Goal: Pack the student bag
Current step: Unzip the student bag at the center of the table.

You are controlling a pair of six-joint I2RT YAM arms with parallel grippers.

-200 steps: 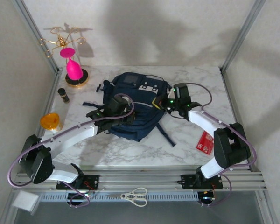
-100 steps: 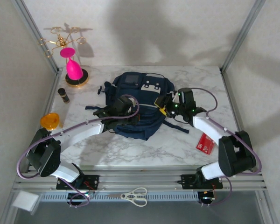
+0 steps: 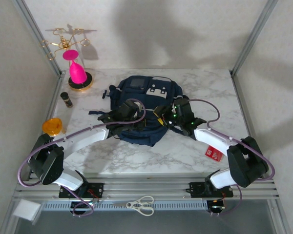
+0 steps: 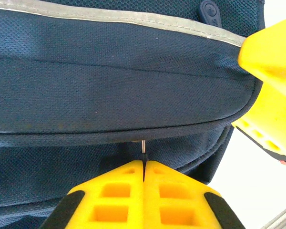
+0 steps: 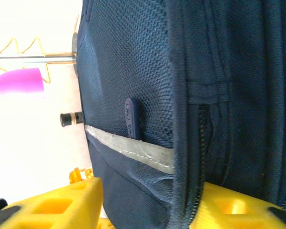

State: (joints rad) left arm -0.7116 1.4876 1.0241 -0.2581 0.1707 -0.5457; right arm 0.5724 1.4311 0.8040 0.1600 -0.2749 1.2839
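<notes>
Large navy-blue fabric backpack with grey piping, the student bag (image 3: 139, 97), lies flat at centre of white marble table (image 3: 195, 83). Left gripper (image 4: 144, 164) fully closed, pinching thin metal zipper pull (image 4: 143, 149) on bag's seam, likely to draw zip open for packing. Right gripper (image 5: 150, 198) part-open astride bag's side edge, probably to steady it; whether it pinches, cannot tell. Around: pink cone vase (image 3: 78, 73), gold wire stand (image 3: 68, 39), small dark bottle (image 3: 66, 100), orange cup (image 3: 52, 126), red packet (image 3: 215, 152) beside right arm. Loose dark straps (image 3: 95, 112) trail near zip path.
</notes>
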